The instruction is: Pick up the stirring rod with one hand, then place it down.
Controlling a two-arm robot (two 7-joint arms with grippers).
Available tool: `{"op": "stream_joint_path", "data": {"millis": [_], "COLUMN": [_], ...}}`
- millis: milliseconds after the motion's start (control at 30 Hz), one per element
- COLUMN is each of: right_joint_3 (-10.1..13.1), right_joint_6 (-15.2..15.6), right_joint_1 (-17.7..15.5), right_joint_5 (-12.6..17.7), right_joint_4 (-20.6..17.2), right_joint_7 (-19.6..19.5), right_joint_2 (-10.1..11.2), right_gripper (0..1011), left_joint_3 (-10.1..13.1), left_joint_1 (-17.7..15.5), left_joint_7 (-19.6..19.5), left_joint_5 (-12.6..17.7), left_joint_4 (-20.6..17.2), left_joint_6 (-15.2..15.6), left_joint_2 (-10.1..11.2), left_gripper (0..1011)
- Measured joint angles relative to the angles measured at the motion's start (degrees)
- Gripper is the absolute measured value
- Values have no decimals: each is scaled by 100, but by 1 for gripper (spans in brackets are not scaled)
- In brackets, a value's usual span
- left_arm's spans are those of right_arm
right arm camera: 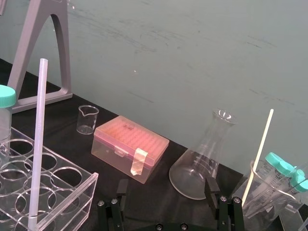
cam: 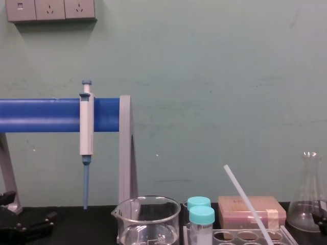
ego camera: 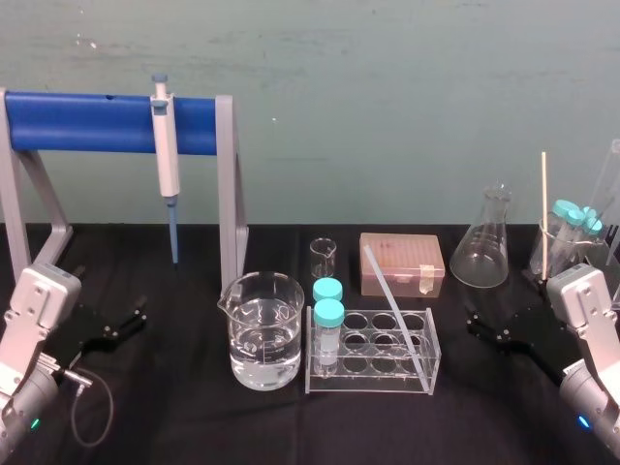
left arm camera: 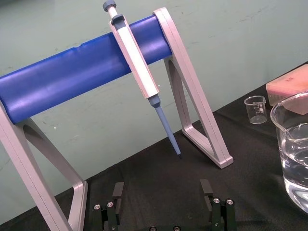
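The stirring rod (ego camera: 390,302) is a long translucent whitish rod that leans in the clear tube rack (ego camera: 423,373), its top tilted toward the back left. It also shows in the right wrist view (right arm camera: 37,144) and the chest view (cam: 247,204). My right gripper (ego camera: 484,325) rests open on the black table to the right of the rack, a short way from the rod, with nothing between its fingers (right arm camera: 211,187). My left gripper (ego camera: 116,310) lies open at the far left of the table, its fingers (left arm camera: 118,192) bare.
A water-filled beaker (ego camera: 262,334) stands left of the rack, which holds two teal-capped tubes (ego camera: 328,329). Behind are a small beaker (ego camera: 323,258), a pink tip box (ego camera: 401,263) and a conical flask (ego camera: 482,242). A pipette (ego camera: 167,155) hangs on the blue-barred stand (ego camera: 97,123). A beaker with capped tubes and a thin stick (ego camera: 543,208) stands far right.
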Motion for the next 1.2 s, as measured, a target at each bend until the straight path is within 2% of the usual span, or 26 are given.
{"op": "stream_joint_path", "data": {"millis": [1200], "right_joint_3": [0], "right_joint_6": [0], "right_joint_1": [0], "right_joint_5": [0], "right_joint_4": [0], "right_joint_7": [0], "right_joint_2": [0], "right_gripper": [1003], "left_joint_3": [0], "left_joint_1": [0], "left_joint_7": [0], "left_joint_5": [0], "left_joint_4": [0], "left_joint_6": [0], "left_joint_2": [0], "left_gripper": [1000]}}
